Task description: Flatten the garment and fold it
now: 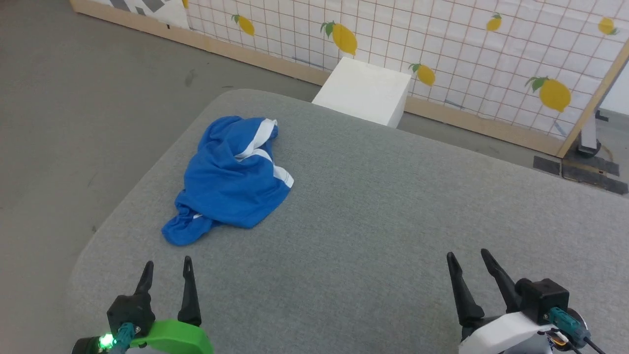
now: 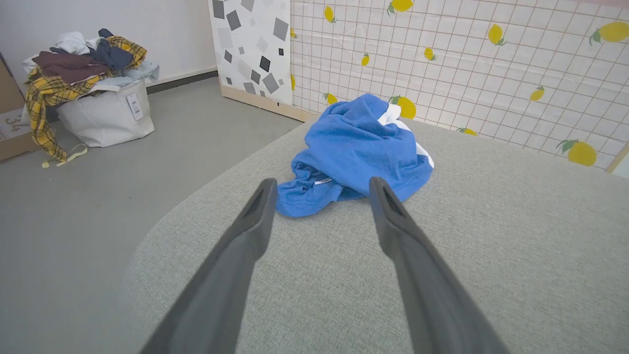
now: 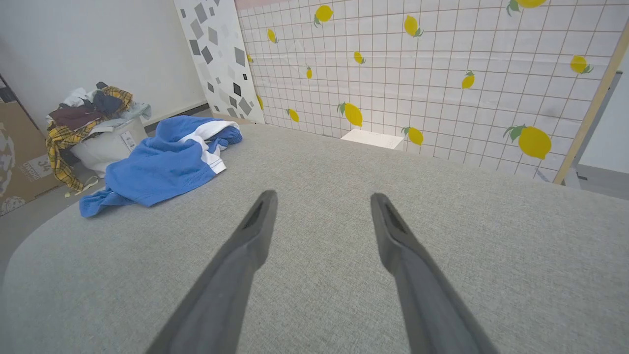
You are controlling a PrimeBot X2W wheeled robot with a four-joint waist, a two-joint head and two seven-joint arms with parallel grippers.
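The garment [image 1: 231,179] is a bright blue crumpled heap with white trim bands, lying on the left part of the grey fabric table [image 1: 373,206]. My left gripper [image 1: 167,264] stands open near the table's front left, a short way in front of the heap, touching nothing. In the left wrist view the garment [image 2: 356,150] lies just beyond the spread fingertips of the left gripper [image 2: 322,186]. My right gripper [image 1: 467,256] is open at the front right, far from the cloth. In the right wrist view the garment [image 3: 164,164] lies off to the left of the right gripper [image 3: 322,199].
A white box [image 1: 366,91] stands on the floor behind the table, against the lemon-print panel wall [image 1: 442,54]. A white bag heaped with clothes [image 2: 96,93] and a cardboard box [image 3: 19,157] sit on the grey floor to the left.
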